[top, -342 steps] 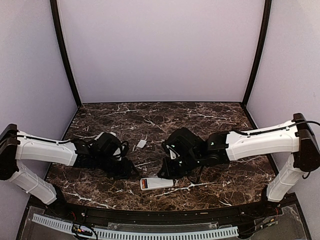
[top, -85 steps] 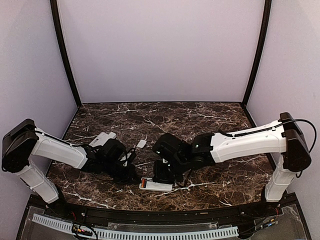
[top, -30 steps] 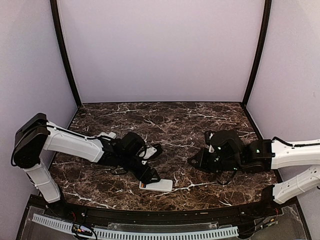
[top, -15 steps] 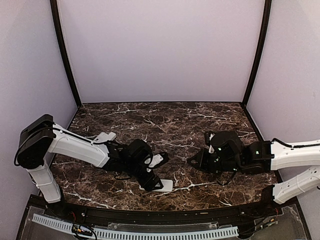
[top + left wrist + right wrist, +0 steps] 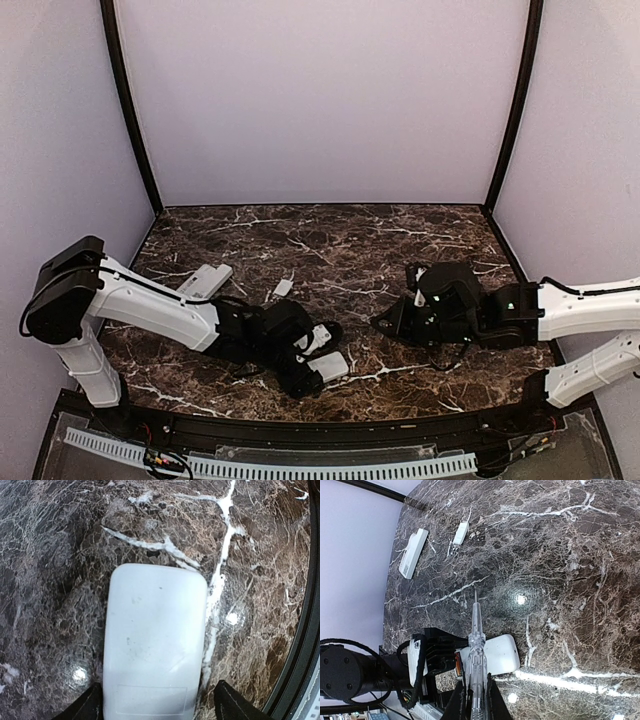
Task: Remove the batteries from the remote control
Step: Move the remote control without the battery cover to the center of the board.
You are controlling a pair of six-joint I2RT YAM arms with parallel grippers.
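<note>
The white, round-cornered remote control (image 5: 155, 645) lies flat between the left gripper's (image 5: 157, 709) spread fingers, a sliver of orange battery (image 5: 456, 664) showing at its gripper-side end. Farther right, well apart, the right gripper (image 5: 474, 702) pinches a clear pointed tool (image 5: 476, 630).

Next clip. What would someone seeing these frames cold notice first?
First, the left gripper, low near the front edge of the marble table, with its jaws open on either side of a white remote. Next, the right gripper out to the right, shut on a thin clear tool that points left across the table. A second remote and a small white cover lie further back on the left.
</note>
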